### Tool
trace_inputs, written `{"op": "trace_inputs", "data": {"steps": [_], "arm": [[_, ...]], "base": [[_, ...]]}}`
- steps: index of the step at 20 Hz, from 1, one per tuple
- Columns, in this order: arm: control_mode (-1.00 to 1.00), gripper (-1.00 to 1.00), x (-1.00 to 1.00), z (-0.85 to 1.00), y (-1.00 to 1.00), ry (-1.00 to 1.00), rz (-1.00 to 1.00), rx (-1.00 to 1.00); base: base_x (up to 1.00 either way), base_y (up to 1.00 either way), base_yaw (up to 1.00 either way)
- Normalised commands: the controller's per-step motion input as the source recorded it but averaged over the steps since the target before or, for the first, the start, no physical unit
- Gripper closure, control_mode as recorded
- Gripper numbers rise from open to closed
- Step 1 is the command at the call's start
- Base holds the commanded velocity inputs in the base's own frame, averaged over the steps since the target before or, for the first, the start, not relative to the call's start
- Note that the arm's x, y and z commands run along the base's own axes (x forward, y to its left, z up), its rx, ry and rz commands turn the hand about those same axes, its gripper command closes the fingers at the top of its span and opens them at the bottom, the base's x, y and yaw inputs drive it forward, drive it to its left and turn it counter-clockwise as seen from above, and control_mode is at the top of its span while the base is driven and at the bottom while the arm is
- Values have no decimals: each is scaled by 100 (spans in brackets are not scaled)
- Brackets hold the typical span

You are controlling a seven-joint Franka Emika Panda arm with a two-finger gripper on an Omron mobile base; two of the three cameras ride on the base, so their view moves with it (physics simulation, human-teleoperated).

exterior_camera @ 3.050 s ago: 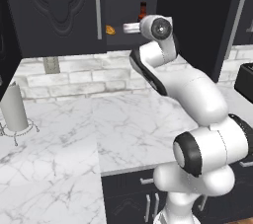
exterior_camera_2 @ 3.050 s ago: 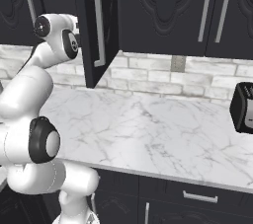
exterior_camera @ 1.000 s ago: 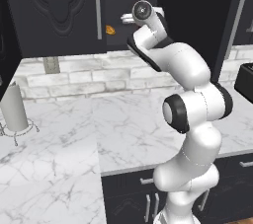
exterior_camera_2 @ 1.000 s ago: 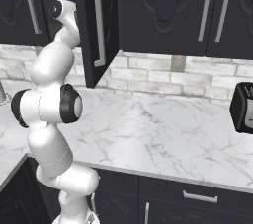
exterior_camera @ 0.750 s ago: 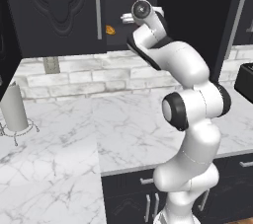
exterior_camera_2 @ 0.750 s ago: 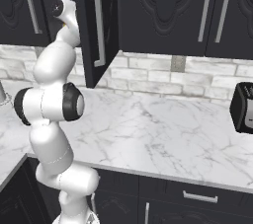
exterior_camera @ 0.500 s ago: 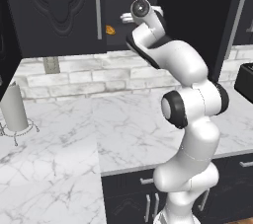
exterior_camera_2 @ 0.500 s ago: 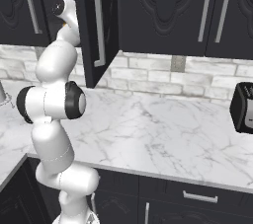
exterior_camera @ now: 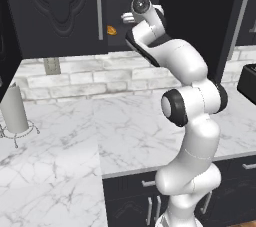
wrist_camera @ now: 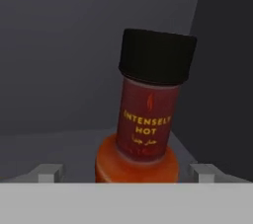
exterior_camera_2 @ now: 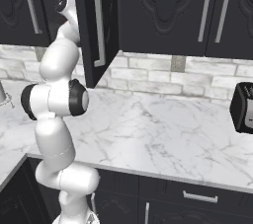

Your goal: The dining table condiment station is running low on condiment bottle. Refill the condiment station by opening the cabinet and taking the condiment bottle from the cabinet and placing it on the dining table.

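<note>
Inside the cabinet: small slim hot-sauce bottle with a brownish-red body, narrow neck and black cap [wrist_camera: 148,119], upright on the grey shelf floor, close before the hand camera, near the dark side wall on the right of the hand view.
Bottle label: yellow print reading "INTENSELY HOT" under a small flame mark.
Gripper [wrist_camera: 127,172]: spread wide, one pale fingertip [wrist_camera: 48,172] on each side of the bottle's orange lower body, apart from the glass, nothing clamped.
Gripper seen from the left base view: hand [exterior_camera: 128,18] reaching into the dark opening at cabinet height, beside an orange spot [exterior_camera: 112,30] separate from the bottle just past the door edge.
Cabinet: black upper wall cabinet with ornate carved panel doors [exterior_camera_2: 163,6] and long vertical silver bar handles; one door [exterior_camera_2: 99,25] swung out toward the camera, arm passing behind it.
Arm: white Franka arm with dark joints [exterior_camera_2: 54,99], rising from the front edge of the counter up to the open cabinet.
Counter: white grey-veined marble top [exterior_camera: 130,126] with a pale brick backsplash along its back edge.
Right edge of the counter: black toaster [exterior_camera_2: 242,107].
Left corner of the counter: pale roll on a wire stand [exterior_camera: 14,113].
</note>
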Motion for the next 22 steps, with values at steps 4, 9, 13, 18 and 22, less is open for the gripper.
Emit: {"op": "trace_inputs", "data": {"steps": [4,9,13,18,22], "arm": [[-100,100,3,0,-6,2,0,0],[-100,100,7,0,-1,6,0,0],[-100,100,3,0,0,6,0,0],[-100,100,0,0,0,0,0,0],[-100,100,0,0,0,0,0,0]], "base": [[0,0,0],[0,0,0],[0,0,0],[0,0,0],[0,0,0]]}}
